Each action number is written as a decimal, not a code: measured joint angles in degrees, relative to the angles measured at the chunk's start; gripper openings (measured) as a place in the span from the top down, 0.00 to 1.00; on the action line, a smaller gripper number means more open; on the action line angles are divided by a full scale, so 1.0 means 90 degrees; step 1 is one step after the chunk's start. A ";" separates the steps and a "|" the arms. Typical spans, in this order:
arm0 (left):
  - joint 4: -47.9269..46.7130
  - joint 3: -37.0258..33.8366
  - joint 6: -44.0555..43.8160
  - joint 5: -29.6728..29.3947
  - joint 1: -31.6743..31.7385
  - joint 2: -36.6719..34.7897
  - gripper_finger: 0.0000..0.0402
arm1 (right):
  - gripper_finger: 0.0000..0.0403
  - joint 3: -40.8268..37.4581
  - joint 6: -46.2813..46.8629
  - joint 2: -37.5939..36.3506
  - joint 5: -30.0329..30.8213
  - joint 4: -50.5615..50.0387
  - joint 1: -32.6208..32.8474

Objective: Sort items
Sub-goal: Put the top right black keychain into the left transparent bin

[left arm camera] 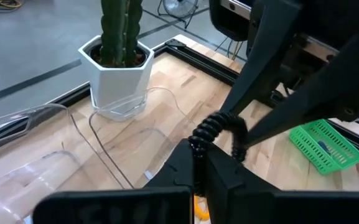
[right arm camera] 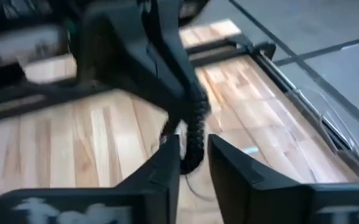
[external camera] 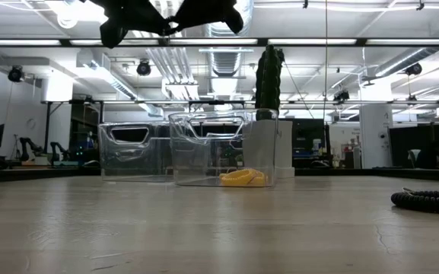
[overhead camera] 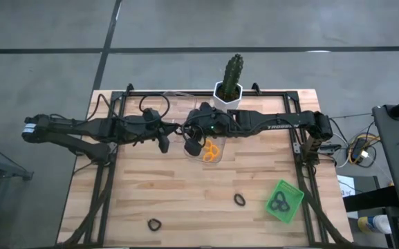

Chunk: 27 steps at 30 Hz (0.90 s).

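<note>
Left arm reaches level from the table's left edge toward centre, above the boards. The left gripper [overhead camera: 163, 140] has its jaws together, clamped on a black coiled hair-tie loop [left arm camera: 207, 129]. Right arm reaches in from the right edge. The right gripper [overhead camera: 193, 145] meets the left one, with its jaws slightly apart either side of the same loop (contact cannot be confirmed). Orange loops [overhead camera: 211, 152] lie in a clear plastic tray [external camera: 196, 152]. Other black loops [overhead camera: 279, 203] lie in the green square tray [overhead camera: 292, 194].
</note>
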 joint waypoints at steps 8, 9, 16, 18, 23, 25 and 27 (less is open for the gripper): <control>-0.0596 -0.0002 -0.0111 -0.0624 0.0019 -0.0082 0.98 | 0.65 -0.0005 0.0274 -0.0049 0.0071 -0.1825 -0.0058; -0.0679 -0.0002 -0.0129 -0.0740 0.0041 -0.0093 0.98 | 0.64 -0.0005 0.0356 -0.0049 0.0076 -0.2088 -0.0058; -0.1125 -0.0002 -0.0221 -0.0913 0.0646 -0.0001 0.98 | 0.63 -0.0006 0.0657 -0.0049 0.0079 -0.3765 0.0100; -0.1157 -0.0002 -0.0210 -0.0711 0.0940 0.0104 0.98 | 0.64 -0.0007 0.0658 -0.0049 0.0077 -0.4166 0.0207; -0.1157 -0.0002 -0.0159 0.0078 0.1700 0.0450 0.98 | 0.67 -0.0005 0.0511 -0.0049 0.0080 -0.4527 0.0447; -0.1159 -0.0002 -0.0157 0.0394 0.1975 0.0599 0.98 | 0.68 -0.0007 0.0441 -0.0054 0.0091 -0.4525 0.0495; -0.1160 -0.0002 -0.0157 0.0717 0.2236 0.0774 0.98 | 0.69 -0.0007 0.0419 -0.0082 0.0092 -0.4525 0.0527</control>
